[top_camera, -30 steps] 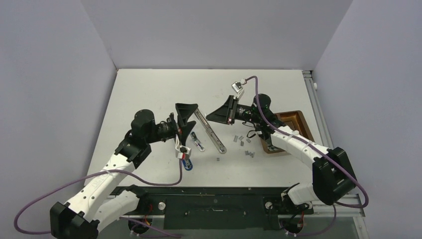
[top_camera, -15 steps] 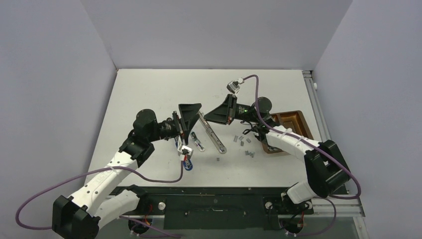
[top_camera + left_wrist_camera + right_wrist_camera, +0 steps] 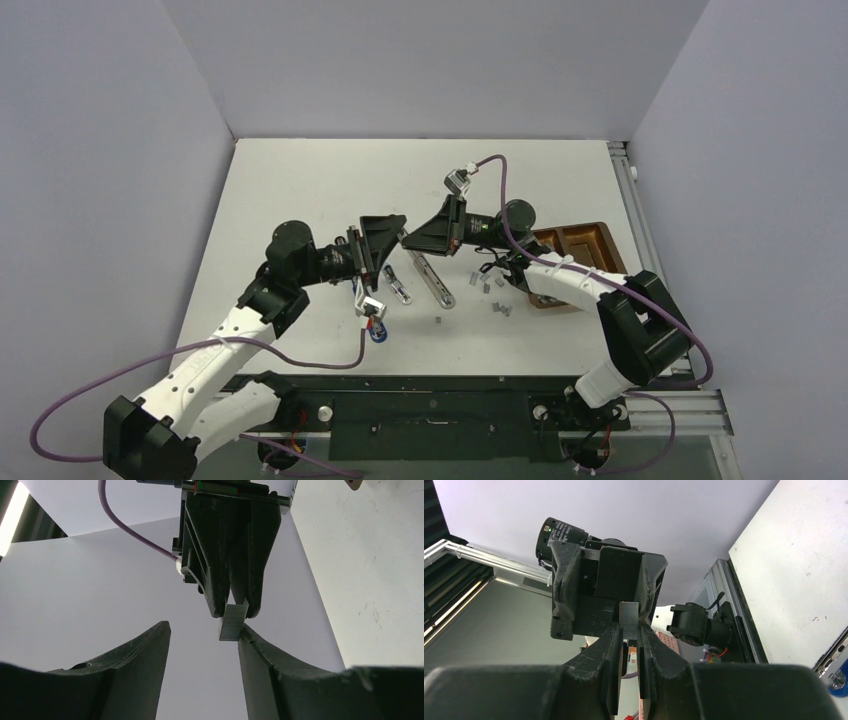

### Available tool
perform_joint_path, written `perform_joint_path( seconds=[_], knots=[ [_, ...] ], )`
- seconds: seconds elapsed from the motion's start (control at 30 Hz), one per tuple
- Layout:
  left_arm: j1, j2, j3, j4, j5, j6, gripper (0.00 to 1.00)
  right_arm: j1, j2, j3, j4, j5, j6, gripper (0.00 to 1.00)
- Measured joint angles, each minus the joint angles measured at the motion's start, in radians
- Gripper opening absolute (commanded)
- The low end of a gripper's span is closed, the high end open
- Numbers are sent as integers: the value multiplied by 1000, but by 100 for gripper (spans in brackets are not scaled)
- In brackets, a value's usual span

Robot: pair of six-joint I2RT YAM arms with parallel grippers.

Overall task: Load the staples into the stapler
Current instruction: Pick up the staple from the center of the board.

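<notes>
Staple strip point(image 3: 233, 622) pinched in the closed tips of the right gripper point(image 3: 629, 627), in mid-air above the table point(image 3: 300, 190). Both arms reach inward, meeting tip to tip. The left gripper point(image 3: 202, 630) is part open and straddles the strip, one finger just beside it.

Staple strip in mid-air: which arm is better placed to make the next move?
Probably the left: the left gripper has its jaws open on either side of the staple strip that the right gripper pinches.

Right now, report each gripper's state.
Left gripper: open, jaws either side of the staple strip, not clamped.
Right gripper: shut on the staple strip.
</notes>
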Motion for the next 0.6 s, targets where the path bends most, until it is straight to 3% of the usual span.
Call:
perform_joint_path(
  seconds=[0.33, 0.6],
  knots=[
    [-3, -33, -1, -60, 0, 29, 46, 6, 54, 0, 127, 1, 85, 11],
    [-3, -35, -1, -84, -2, 52, 35, 6, 68, 0, 173, 5, 124, 10]
  ],
)
